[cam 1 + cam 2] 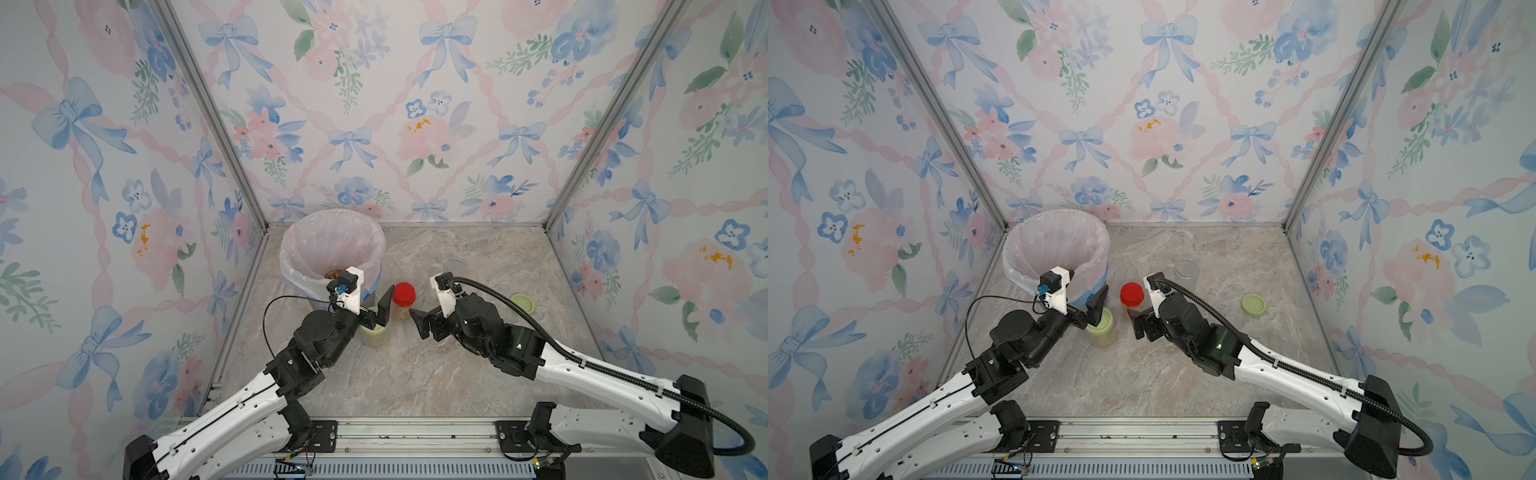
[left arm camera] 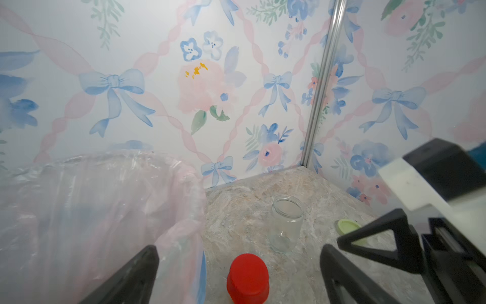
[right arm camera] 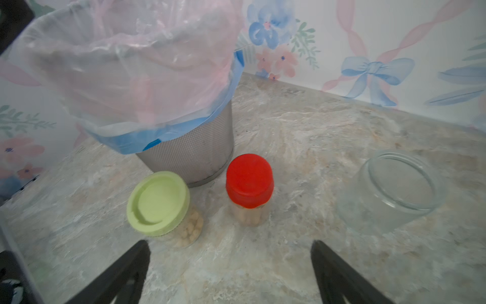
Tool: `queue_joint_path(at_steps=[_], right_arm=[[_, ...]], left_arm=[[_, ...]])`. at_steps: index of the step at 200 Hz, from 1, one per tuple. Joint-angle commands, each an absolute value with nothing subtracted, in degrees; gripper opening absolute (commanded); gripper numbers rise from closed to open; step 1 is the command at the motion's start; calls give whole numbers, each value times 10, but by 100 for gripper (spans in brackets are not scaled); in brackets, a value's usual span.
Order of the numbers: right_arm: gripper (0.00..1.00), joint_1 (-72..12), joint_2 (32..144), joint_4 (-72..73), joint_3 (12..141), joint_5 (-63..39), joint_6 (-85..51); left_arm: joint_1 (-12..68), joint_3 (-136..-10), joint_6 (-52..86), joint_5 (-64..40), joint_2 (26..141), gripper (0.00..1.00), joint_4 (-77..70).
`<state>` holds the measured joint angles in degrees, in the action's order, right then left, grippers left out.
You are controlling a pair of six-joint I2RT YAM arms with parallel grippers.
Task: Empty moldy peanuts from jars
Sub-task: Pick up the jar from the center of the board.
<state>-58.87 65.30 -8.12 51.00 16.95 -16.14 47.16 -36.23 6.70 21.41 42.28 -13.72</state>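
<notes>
red-lidded jar (image 3: 249,180), straight ahead of right gripper (image 3: 228,246): bright red lid, clear glass
green-lidded jar (image 3: 158,202), beside it: pale green lid
peanuts (image 3: 193,229): pale tan
open jar (image 3: 391,189): colourless
loose lid (image 1: 1253,304): pale green
bin (image 3: 200,155): grey mesh
liner (image 3: 126,65): translucent pink, blue hem
tabletop (image 3: 302,131): beige-grey marble veining
walls (image 1: 374,104): white, blue bows, pink ribbons, flowers

Green-lidded jar (image 3: 158,202), red-lidded jar (image 3: 249,181), empty jar (image 3: 391,189), bin (image 3: 194,155)

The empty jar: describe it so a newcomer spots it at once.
Start at the bag-lined bin in the far left corner. To its right, past the red-lidded jar, stands a clear jar. Unlike its capped, filled neighbours, it is lidless and empty.
</notes>
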Motion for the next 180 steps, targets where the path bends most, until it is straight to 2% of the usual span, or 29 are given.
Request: queue_joint_path(at_steps=[1,57,180], right_arm=[[97,-613,672,-112,525,99,-168],[98,-628,759,-61,545,67,-143],[97,-644,919,-19,631,94,-133]], left_arm=[[455,-374,92,225,397,98,-112],[428,-436,115,177,420,98,-51],[414,-417,128,133,419,98,-47]])
